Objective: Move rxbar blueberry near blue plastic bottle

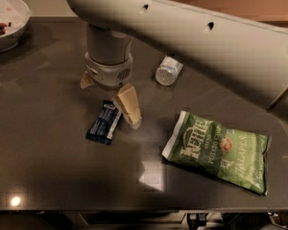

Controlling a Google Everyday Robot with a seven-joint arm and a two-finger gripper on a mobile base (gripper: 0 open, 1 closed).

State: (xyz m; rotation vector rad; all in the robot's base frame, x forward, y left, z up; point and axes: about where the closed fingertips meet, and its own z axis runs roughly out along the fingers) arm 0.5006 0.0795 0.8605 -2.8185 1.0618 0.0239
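The rxbar blueberry (103,122) is a small dark blue wrapper lying flat on the dark table, left of centre. My gripper (110,103) hangs from the big white arm right over the bar's far end. It is open, with one beige finger (128,109) just right of the bar and the other (87,80) behind and to the left. Nothing is held. The blue plastic bottle (168,71) lies on its side further back and to the right, partly hidden under the arm.
A green Kettle chips bag (216,150) lies at the front right. A white bowl (12,25) with food stands at the back left corner. The table's front edge (134,209) runs along the bottom.
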